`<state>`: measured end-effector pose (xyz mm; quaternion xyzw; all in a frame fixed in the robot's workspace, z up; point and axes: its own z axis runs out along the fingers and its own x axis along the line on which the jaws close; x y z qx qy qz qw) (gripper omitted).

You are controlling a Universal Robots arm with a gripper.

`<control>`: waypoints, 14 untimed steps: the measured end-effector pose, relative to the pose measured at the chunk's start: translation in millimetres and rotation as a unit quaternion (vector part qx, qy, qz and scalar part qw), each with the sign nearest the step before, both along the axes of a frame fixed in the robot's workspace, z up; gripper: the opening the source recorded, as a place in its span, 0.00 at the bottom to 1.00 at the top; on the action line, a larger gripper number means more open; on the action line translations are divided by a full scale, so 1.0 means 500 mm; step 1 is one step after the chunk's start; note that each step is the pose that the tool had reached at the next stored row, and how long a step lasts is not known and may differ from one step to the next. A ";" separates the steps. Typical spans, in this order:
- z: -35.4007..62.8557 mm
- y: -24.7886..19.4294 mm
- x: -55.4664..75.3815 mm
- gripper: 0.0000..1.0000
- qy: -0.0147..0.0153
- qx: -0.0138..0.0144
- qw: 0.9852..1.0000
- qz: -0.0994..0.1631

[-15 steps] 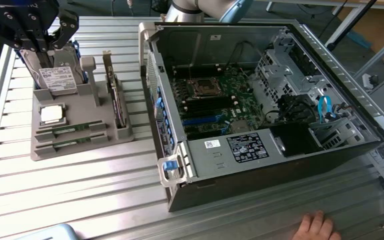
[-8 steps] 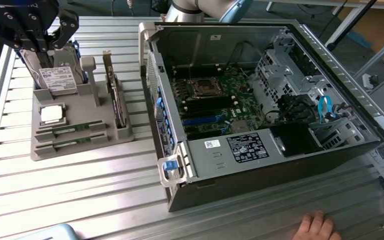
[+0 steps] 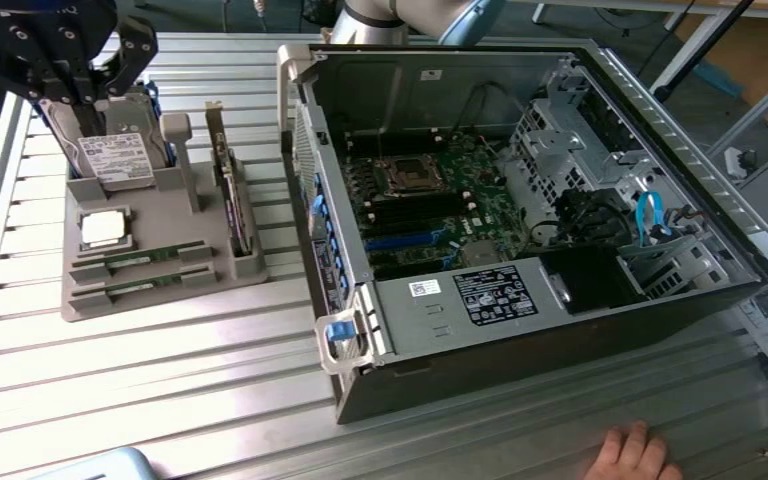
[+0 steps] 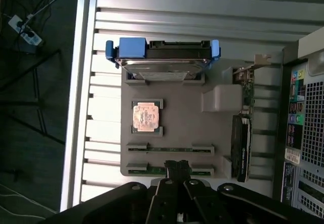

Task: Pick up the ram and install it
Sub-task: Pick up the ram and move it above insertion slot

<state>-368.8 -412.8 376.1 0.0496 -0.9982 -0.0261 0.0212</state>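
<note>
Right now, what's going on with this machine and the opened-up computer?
A robot arm's gripper hangs above a grey tray of computer parts, which sits beside an open computer case. Two green memory sticks lie in the tray's slots, not yet picked up. The tray also holds a hard drive, a processor chip and an upright card. A person's hand rests on the table near the case.

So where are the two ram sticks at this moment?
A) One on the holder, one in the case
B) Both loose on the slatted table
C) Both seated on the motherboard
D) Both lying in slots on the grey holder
D: one ram stick and the second ram stick lie in neighbouring slots of the grey holder, with the gripper above them.
</note>
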 end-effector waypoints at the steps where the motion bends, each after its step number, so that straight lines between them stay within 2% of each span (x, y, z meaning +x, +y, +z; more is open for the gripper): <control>1: 0.000 0.0000 0.000 0.11 0.000 0.000 1.000 0.007; 7: 0.000 0.0000 0.000 0.11 0.000 0.000 0.999 0.054; 11: 0.000 0.0000 0.000 0.11 0.000 0.000 0.996 0.085; 14: 0.000 0.0000 0.000 0.11 0.000 0.000 0.994 0.108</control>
